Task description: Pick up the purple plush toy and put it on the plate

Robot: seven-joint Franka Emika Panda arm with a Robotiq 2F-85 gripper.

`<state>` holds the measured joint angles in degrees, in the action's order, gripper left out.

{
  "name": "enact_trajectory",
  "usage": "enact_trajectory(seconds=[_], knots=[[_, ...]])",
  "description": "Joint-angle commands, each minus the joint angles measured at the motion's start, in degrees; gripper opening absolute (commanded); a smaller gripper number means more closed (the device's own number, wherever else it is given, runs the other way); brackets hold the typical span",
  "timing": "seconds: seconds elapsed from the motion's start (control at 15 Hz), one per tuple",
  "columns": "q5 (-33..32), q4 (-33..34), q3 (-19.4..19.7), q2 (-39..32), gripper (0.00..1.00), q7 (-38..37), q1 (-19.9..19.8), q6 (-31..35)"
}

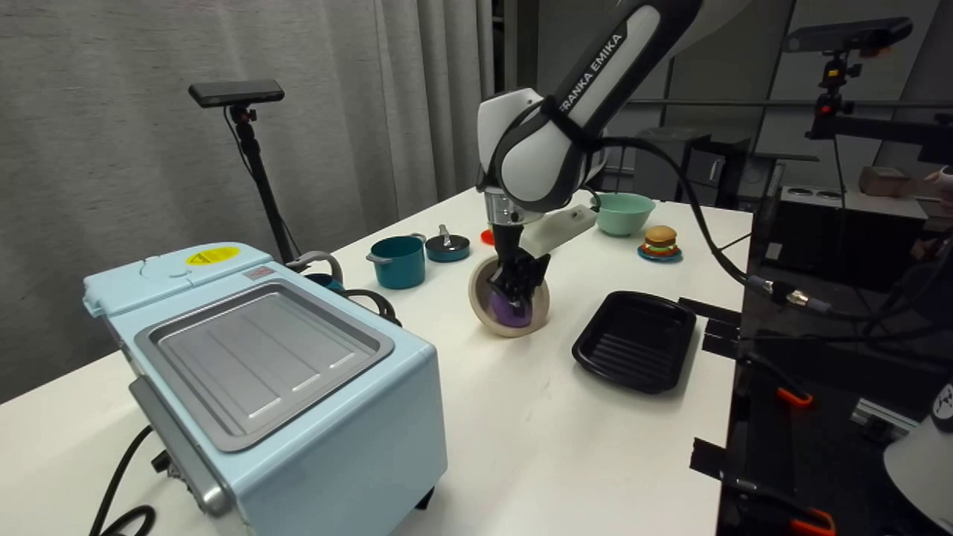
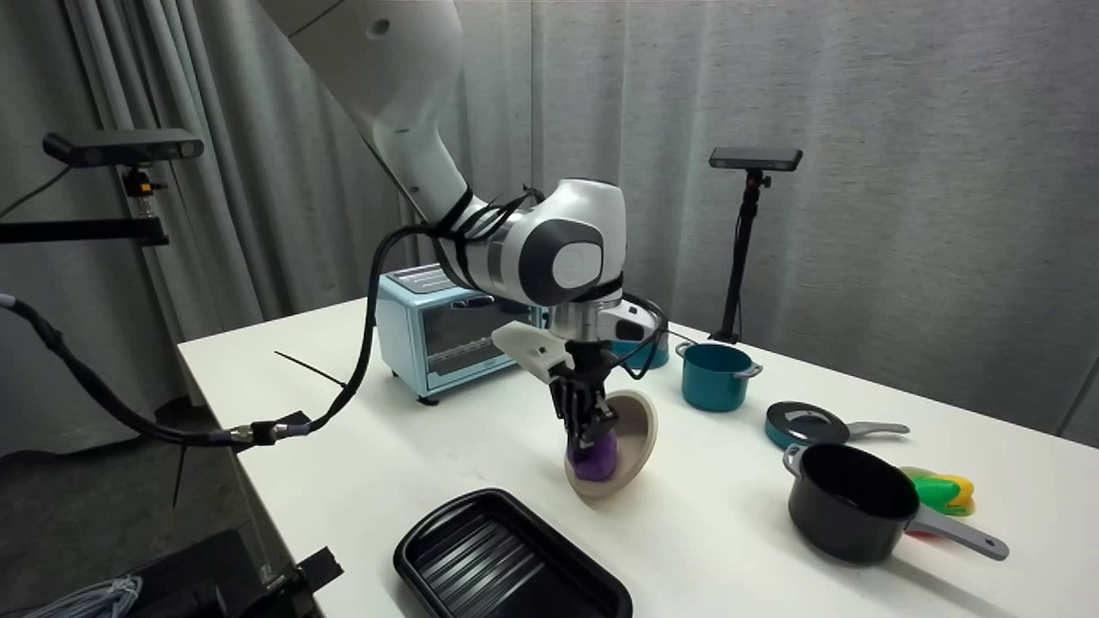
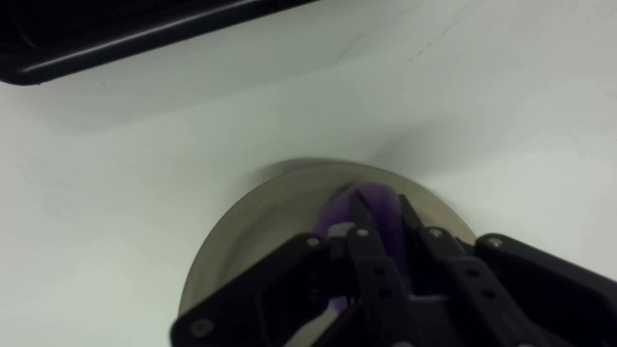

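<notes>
The purple plush toy (image 1: 511, 313) sits against the inside of the beige plate (image 1: 479, 299) and shows in both exterior views (image 2: 596, 461). The plate (image 2: 637, 425) is steeply tilted, with its lower rim at the table and its far side raised. My gripper (image 1: 515, 292) points down at the plate, with its fingers around part of the toy. In the wrist view the fingertips (image 3: 381, 205) are close together with purple plush (image 3: 378, 190) between them, and some plush bulges out left of the left finger. The gripper hides the toy's upper part and some of the plate (image 3: 250, 226).
A black ridged tray (image 1: 633, 339) lies close to the plate. A light blue toaster oven (image 1: 357, 454), teal pot (image 1: 400, 262), lidded teal pan (image 2: 803, 425), black saucepan (image 2: 850, 506), pale green bowl (image 1: 624, 214) and burger toy (image 1: 660, 242) stand around the table.
</notes>
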<state>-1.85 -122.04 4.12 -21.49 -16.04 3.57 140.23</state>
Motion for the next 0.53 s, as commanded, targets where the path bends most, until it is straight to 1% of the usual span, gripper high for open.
enact_trajectory(seconds=[0.0,0.07,0.2,0.4,0.47], knots=[[-1.33,0.38,1.74,0.68,0.4,-1.21,-0.84,0.95],[-1.1,1.02,2.1,0.61,0.41,-1.24,-1.07,0.72],[-0.08,1.95,2.33,1.07,0.55,-1.02,-1.7,0.68],[2.33,4.88,1.71,2.07,0.79,-0.35,-2.89,-0.2],[3.07,5.89,1.53,2.53,0.85,-0.22,-3.15,-0.37]])
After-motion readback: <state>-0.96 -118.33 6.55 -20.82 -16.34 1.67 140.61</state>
